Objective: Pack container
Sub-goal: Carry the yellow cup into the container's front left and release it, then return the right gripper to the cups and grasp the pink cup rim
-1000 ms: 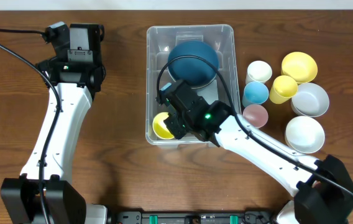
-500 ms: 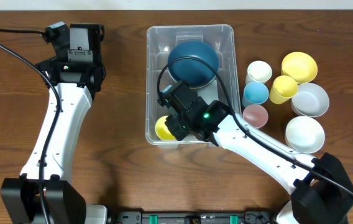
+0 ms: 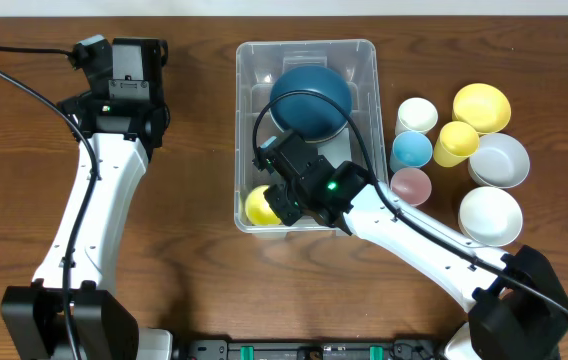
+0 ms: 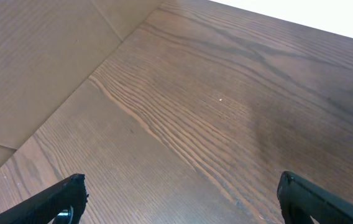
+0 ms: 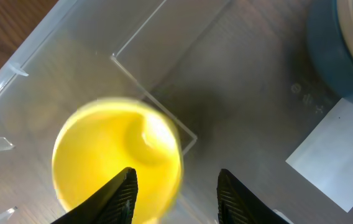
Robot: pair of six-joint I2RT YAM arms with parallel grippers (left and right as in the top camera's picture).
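Right gripper hangs low inside the container, its two fingers parted to a moderate gap. The left-hand finger in the wrist view overlaps the rim of a yellow cup; the other finger stands off it over bare plastic, so the jaws are not clamped on the cup. The cup is blurred in that view, and I cannot tell whether the near finger touches it.

From overhead the cup sits in the container's near left corner, close to both the left wall and the near wall. The right arm covers the near right part of the bin. A stretch of bare moulded floor and a white label lie between the cup and a dark blue bowl, which fills the far half of the bin.

The container stands at the middle of the wooden table. Just beside its right wall is a cluster of small cups and bowls.

Left gripper is spread wide over bare wood near the table's far left edge, well apart from the bin.
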